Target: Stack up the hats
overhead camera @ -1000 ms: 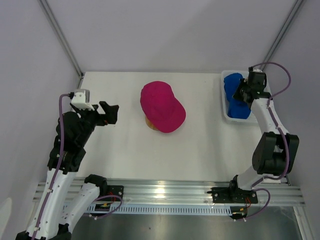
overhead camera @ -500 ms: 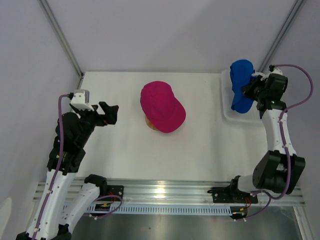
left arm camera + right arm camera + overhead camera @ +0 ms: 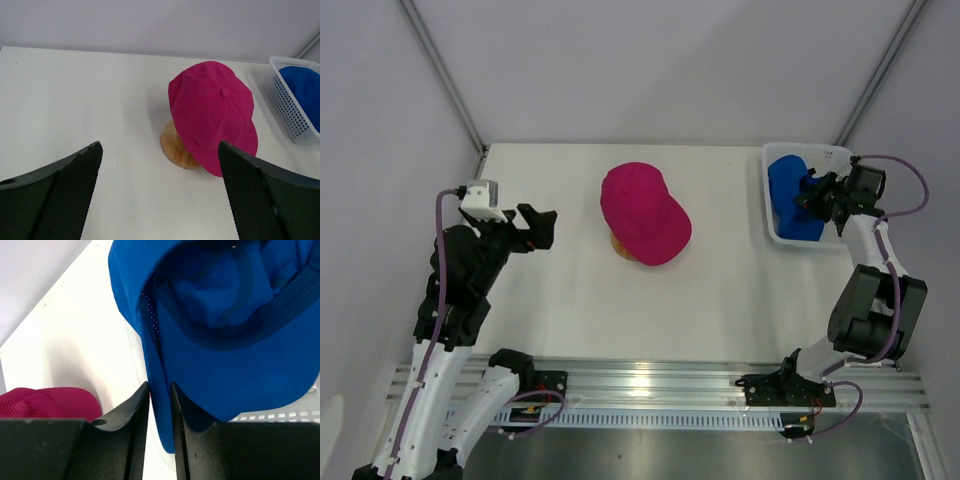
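While right gripper [image 3: 160,390] lets go of fabric edge of blue cap [image 3: 225,340], cap lies right ahead of fingers in white basket [image 3: 830,152], inside facing wrist camera, long axis far-to-near in top view. Basket mesh just below; open table [image 3: 720,300] off to gripper's left. Left gripper [image 3: 160,145] spread wide, holding nothing. Pink cap [image 3: 212,107] ahead, slightly right, on wooden stand [image 3: 175,147], brim pointing back toward gripper and rightward. Open tabletop between gripper and stand.

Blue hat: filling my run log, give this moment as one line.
right gripper: letting go of blue hat, at basket | left gripper: open | pink hat: on wooden stand
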Controlling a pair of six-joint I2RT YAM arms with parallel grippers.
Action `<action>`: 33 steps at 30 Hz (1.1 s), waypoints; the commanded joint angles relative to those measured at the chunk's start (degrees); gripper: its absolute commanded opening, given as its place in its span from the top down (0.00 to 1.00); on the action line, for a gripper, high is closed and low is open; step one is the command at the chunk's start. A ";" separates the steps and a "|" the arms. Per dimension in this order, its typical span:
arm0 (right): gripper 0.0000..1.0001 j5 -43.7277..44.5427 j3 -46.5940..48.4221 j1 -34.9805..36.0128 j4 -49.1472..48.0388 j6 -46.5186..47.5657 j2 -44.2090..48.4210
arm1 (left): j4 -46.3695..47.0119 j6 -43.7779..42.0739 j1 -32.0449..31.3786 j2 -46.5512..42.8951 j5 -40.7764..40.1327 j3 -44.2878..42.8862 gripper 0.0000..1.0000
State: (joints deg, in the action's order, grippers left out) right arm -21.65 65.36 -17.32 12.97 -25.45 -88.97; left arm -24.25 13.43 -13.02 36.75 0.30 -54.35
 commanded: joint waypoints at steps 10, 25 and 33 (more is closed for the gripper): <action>0.94 1.78 4.86 4.05 -0.05 1.81 1.52 | 0.78 -1.21 -0.26 0.51 -0.03 -1.73 0.01; 0.79 16.56 4.51 6.95 3.20 4.27 3.27 | 0.78 -1.30 -0.26 0.95 -0.03 -1.81 0.00; 0.74 11.98 4.77 9.67 1.97 4.36 2.13 | 0.61 -1.39 -0.26 1.39 -0.03 -1.90 0.01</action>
State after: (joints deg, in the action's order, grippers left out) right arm -8.78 69.84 -9.34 16.58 -21.98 -88.27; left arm -24.40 13.41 -13.02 37.82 0.27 -54.35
